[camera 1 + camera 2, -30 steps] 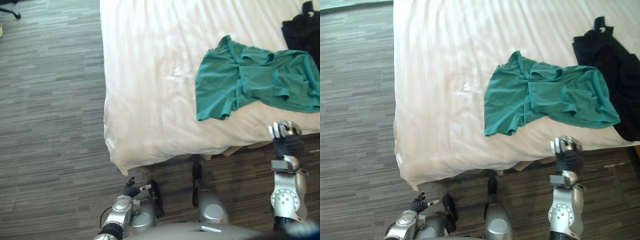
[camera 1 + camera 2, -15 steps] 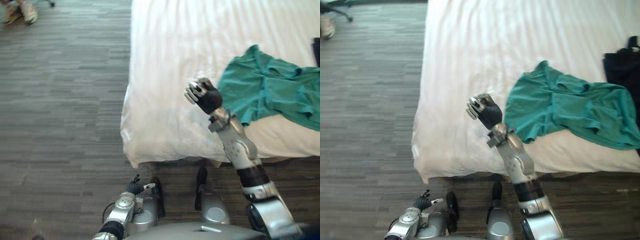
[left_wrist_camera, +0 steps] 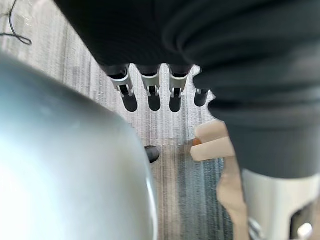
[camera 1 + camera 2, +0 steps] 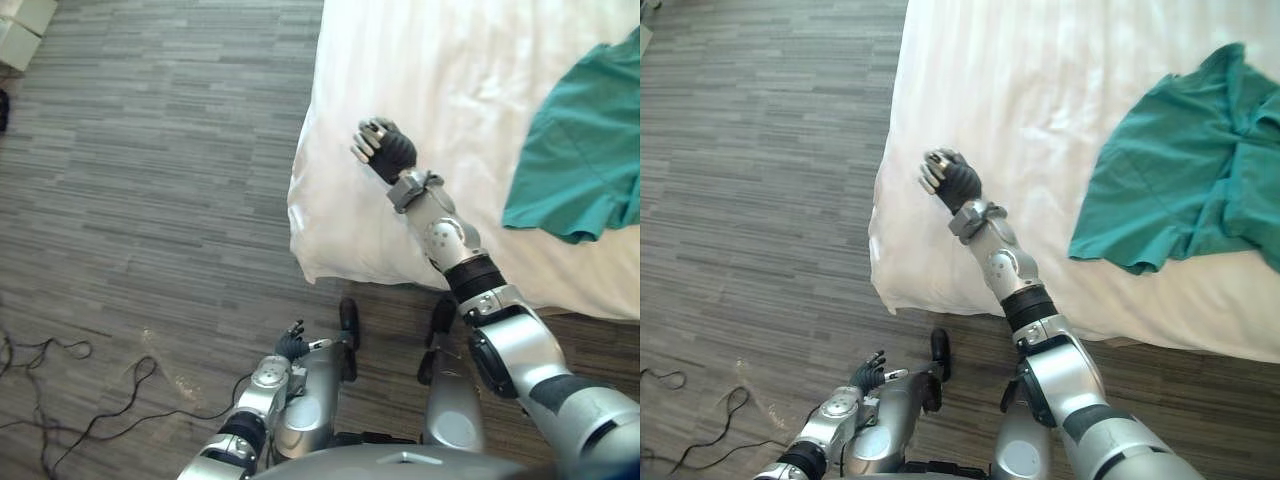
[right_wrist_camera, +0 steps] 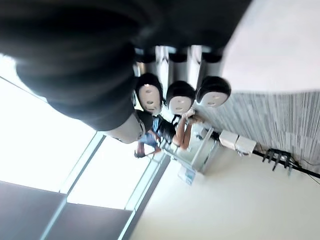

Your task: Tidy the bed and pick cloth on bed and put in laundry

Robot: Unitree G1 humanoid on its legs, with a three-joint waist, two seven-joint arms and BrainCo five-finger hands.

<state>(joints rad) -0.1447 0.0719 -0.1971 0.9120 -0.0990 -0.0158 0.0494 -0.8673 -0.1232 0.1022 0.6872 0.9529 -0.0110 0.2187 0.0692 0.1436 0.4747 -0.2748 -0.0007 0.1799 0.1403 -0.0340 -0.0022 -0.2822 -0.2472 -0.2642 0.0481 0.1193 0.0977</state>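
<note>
A teal cloth point(image 4: 1180, 170) lies crumpled on the white bed point(image 4: 450, 60), toward its near right side. My right hand point(image 4: 952, 180) is held over the bed's near left corner, well left of the teal cloth and apart from it. Its fingers point(image 5: 181, 97) are curled in with nothing between them. My left hand point(image 4: 292, 347) hangs low beside my body above the floor, fingers point(image 3: 150, 92) straight and holding nothing.
Grey wood-plank floor point(image 4: 150, 180) spreads to the left of the bed and along its near edge point(image 4: 400, 275). A white box point(image 4: 20, 25) stands on the floor at the far left.
The camera has swung left, so the bed and teal cloth sit further right and the black cloth has left the picture. My right arm rose from below the bed's edge to over its corner.
</note>
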